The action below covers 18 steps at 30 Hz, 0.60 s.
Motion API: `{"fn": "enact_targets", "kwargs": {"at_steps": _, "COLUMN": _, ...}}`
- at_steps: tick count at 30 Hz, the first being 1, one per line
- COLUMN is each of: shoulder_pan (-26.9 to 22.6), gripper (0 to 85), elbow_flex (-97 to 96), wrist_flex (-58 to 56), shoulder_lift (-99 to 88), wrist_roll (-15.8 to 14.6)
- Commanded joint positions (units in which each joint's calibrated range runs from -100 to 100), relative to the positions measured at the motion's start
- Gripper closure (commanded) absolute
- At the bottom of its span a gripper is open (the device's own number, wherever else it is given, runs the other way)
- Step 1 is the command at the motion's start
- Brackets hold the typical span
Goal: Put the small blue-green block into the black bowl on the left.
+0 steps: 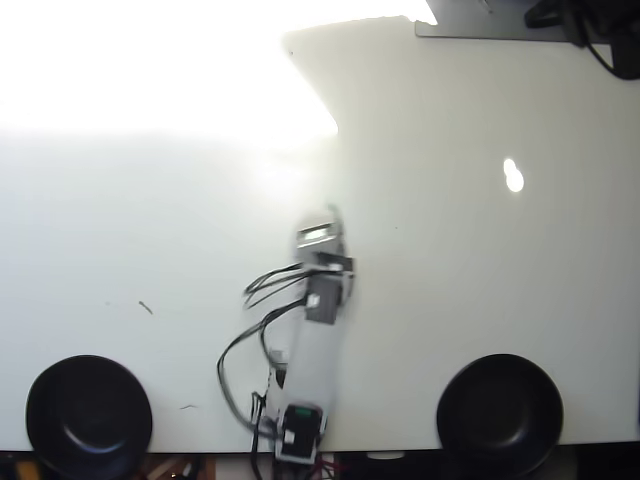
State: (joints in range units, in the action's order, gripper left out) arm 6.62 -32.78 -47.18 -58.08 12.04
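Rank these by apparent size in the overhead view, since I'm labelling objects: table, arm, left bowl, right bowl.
1. Table, largest by far.
2. Arm, though it is blurred.
3. Left bowl and right bowl: they look alike, so no ranking between them.

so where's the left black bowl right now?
In the overhead view the black bowl sits at the bottom-left corner of the white table, well left of the arm's base.
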Motion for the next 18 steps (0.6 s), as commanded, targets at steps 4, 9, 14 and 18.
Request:
{"fn": "enact_targets", "kwargs": {"at_steps": 4, "shoulder_pan": -8.45, "gripper": 82.0, "elbow_flex": 0.99, "wrist_flex": -0.93, "shoulder_lift": -10.53, "wrist_roll": -3.03}}
{"fn": "enact_targets", "kwargs": {"at_steps": 9, "shoulder_pan": -14.85, "gripper": 82.0, "elbow_flex": 0.71, "wrist_flex": 1.09, "shoulder_lift": -14.07, "wrist_roll": -4.2}}
{"fn": "enact_targets", "kwargs": {"at_steps": 14, "shoulder_pan": -24.03, "gripper": 82.0, "elbow_flex": 0.52, "wrist_flex": 2.39, "shoulder_lift": -19.64, "wrist_roll": -4.44}}
{"fn": "enact_targets", "kwargs": {"at_steps": 18, "shoulder_pan": -31.99, "gripper": 82.0, "elbow_flex": 1.54, "wrist_flex": 2.47, "shoulder_lift": -21.57, "wrist_roll": -4.4}}
